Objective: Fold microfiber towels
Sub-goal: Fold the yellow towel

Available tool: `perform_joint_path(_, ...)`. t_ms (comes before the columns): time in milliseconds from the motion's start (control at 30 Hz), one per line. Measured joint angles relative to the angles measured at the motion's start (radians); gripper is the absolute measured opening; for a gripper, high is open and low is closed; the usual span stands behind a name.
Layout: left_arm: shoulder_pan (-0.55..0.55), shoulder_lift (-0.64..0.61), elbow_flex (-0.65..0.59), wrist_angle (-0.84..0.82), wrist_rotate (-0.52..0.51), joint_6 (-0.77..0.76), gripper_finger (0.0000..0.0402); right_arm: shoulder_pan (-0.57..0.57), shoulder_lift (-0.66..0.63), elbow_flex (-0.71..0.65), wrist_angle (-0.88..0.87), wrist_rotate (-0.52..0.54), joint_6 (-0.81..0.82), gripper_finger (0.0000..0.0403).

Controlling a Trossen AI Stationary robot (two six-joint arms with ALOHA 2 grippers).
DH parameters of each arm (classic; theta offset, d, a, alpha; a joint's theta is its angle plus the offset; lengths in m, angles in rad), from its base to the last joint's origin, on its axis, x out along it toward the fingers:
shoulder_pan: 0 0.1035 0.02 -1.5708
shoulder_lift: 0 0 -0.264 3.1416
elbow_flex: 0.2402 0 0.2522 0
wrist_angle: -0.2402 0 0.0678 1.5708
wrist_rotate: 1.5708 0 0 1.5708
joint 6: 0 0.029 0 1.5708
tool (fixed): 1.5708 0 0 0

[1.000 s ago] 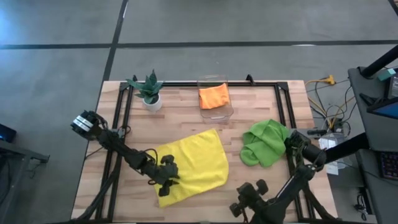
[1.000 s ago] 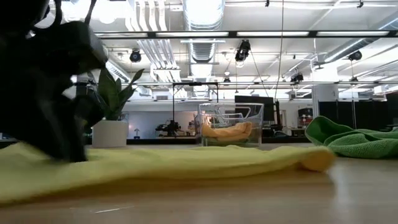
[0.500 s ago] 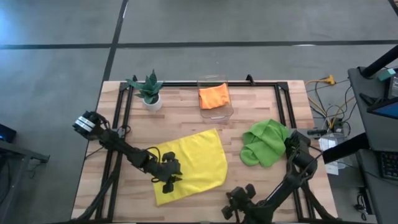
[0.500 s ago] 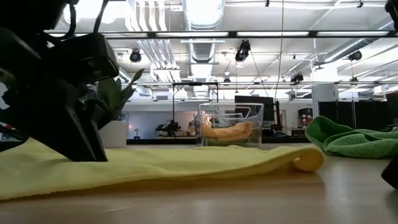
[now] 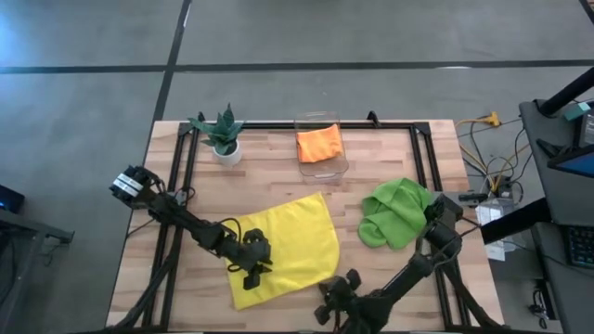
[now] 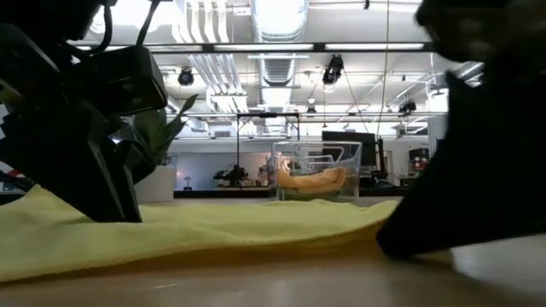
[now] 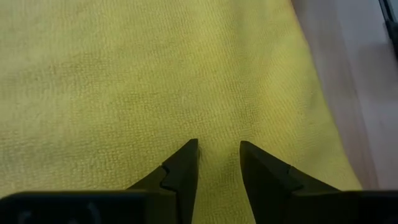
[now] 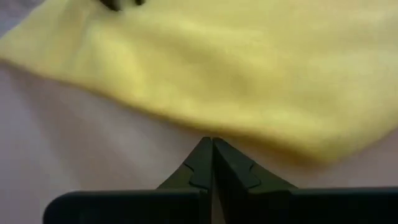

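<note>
The counter (image 5: pixel 390 148) carries a yellow towel (image 5: pixel 302 237) spread flat at its middle front, not yet a finished stack. A crumpled green towel (image 5: pixel 394 211) lies to its right, unfolded, and an orange towel (image 5: pixel 319 144) sits folded in the clear bin (image 5: pixel 336 168) at the back. The left claw (image 5: pixel 251 269) rests on the yellow towel, parted and grasping nothing. The right claw (image 8: pixel 212 149), clenched and empty, is at the towel's near edge.

Wooden counter (image 5: pixel 278 176): yellow towel (image 5: pixel 292 243) spread flat near front, green towel (image 5: pixel 394 211) bunched at right, clear bin (image 5: pixel 322 156) and potted plant (image 5: pixel 224 135) set at back.
</note>
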Motion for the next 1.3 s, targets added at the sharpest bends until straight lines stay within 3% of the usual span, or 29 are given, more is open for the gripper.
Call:
perform_joint_path(100, 0.0, 0.0, -0.001, -0.007, 0.017, 0.001, 0.0106, -0.034, 0.009, -0.001, -0.132, 0.003, 0.072, 0.0008)
perform_joint_path(267, -0.001, 0.0, -0.002, -0.016, 0.035, 0.001, 0.0106, -0.078, 0.027, -0.008, -0.517, 0.018, 0.249, 0.0008)
perform_joint_path(433, -0.002, 0.0, -0.006, -0.02, 0.05, 0.001, 0.0106, -0.108, 0.016, -0.02, -0.884, -0.177, 0.357, 0.0008)
perform_joint_path(500, -0.002, 0.0, -0.007, -0.029, 0.055, 0.0, 0.0106, -0.103, 0.003, -0.02, -0.933, -0.21, 0.387, 0.0008)
perform_joint_path(600, -0.002, 0.0, -0.013, -0.028, 0.059, -0.001, 0.0106, -0.07, -0.062, -0.019, -0.908, -0.176, 0.387, 0.0008)
perform_joint_path(767, -0.002, 0.0, -0.035, -0.021, 0.063, -0.002, 0.0106, -0.014, -0.158, -0.024, -0.674, -0.044, 0.337, 0.0008)
perform_joint_path(967, -0.002, -0.009, -0.07, -0.006, 0.061, 0.011, 0.0106, 0.043, -0.272, -0.144, -0.306, -0.023, 0.351, 0.0008)
perform_joint_path(1067, -0.002, -0.028, -0.076, -0.016, 0.057, 0.082, 0.0106, 0.065, -0.336, -0.301, 0.083, -0.05, 0.311, 0.0008)
perform_joint_path(1200, -0.002, -0.092, -0.08, -0.026, 0.054, 0.174, 0.0101, 0.058, -0.376, -0.551, 0.695, -0.205, 0.158, 0.0008)
perform_joint_path(1300, -0.002, -0.156, -0.081, -0.034, 0.044, 0.21, 0.0085, 0.035, -0.41, -0.676, 0.94, -0.235, 0.137, 0.0008)
